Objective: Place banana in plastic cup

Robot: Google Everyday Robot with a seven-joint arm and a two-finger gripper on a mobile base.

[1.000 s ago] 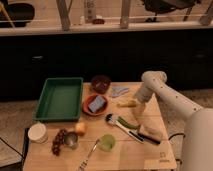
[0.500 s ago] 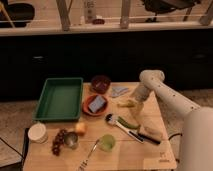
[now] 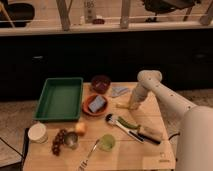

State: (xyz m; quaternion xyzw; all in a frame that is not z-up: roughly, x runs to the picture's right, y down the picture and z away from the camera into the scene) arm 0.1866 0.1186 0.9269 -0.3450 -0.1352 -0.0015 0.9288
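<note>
The banana [image 3: 122, 105] is a small pale-yellow piece lying on the wooden table [image 3: 150, 155], just right of the orange bowl. My gripper [image 3: 132, 105] hangs from the white arm [image 3: 150, 82] and is down at the table, right against the banana's right end. A pale green translucent plastic cup [image 3: 106, 142] stands upright near the front edge, well in front and left of the gripper.
A green tray [image 3: 60, 97] sits at the left. A dark red bowl [image 3: 100, 82] and an orange bowl [image 3: 88, 107] holding a blue sponge are at centre. A green-handled brush [image 3: 125, 125], fork [image 3: 89, 154], orange chunk [image 3: 80, 128], metal cup [image 3: 71, 141], grapes [image 3: 59, 141] and white cup [image 3: 37, 132] lie in front.
My gripper has shifted slightly left and down toward the banana. Nothing else on the table has moved.
</note>
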